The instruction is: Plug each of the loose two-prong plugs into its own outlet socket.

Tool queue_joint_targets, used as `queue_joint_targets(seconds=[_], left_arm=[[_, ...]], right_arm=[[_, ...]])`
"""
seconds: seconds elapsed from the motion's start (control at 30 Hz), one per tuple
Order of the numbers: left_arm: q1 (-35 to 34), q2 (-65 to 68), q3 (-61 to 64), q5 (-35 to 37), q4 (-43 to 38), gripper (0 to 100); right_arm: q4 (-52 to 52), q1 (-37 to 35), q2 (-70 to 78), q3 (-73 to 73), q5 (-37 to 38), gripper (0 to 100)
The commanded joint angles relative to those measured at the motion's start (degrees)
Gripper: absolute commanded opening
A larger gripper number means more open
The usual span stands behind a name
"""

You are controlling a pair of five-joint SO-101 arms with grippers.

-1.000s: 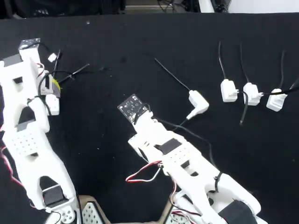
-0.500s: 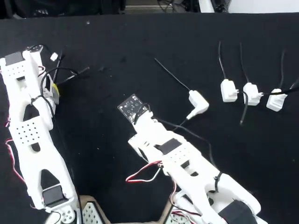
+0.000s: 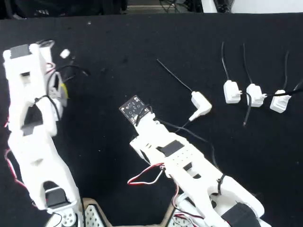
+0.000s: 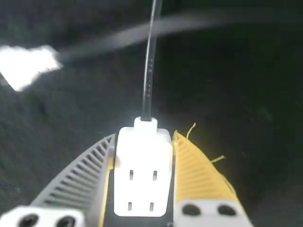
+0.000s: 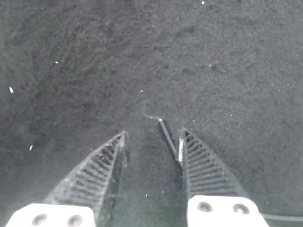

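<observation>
My left gripper point(image 4: 143, 137) is shut on a white outlet socket point(image 4: 143, 182) with two pairs of slots; its black cord point(image 4: 148, 71) runs away from the fingers. In the high view the left gripper point(image 3: 59, 90) hangs at the table's far left. My right gripper point(image 5: 154, 133) stands open just above the black cloth, with a thin black cord end point(image 5: 168, 137) lying beside one finger. The right arm point(image 3: 165, 151) sits mid-table. A loose white plug point(image 3: 201, 105) with its cord lies to the right of it.
Three white plug-and-socket pieces point(image 3: 232, 91), point(image 3: 255, 94), point(image 3: 278, 102) lie in a row at the far right with black cords. A small white connector point(image 3: 65, 53) hangs near the left arm. Black cloth point(image 3: 118, 47) covers the table.
The left arm has risen a little with the socket in its fingers, and the small white connector moved with it. The right arm stayed still.
</observation>
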Motion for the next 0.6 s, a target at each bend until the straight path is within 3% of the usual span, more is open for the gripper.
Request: queue_joint_targets(seconds=[0.0,0.2,0.37,0.43,0.57], left_arm=[[5.9,-20.2,17.8,1.9,-5.8,5],[13.3,-37.1,50.0,2.7,-25.0,21],[14.9,-47.8,71.7,2.6,-42.4,22],[14.5,-51.3,75.5,2.5,-44.2,22],[12.5,-57.7,75.7,-3.2,-40.4,22]], right_arm=[[-1.0,-0.8,-2.1,0.0,0.0,15.5],[-1.0,-0.8,-2.1,0.0,0.0,15.5],[-1.0,-0.8,-2.1,0.0,0.0,15.5],[-1.0,-0.8,-2.1,0.0,0.0,15.5],[-1.0,-0.8,-2.1,0.0,0.0,15.5]])
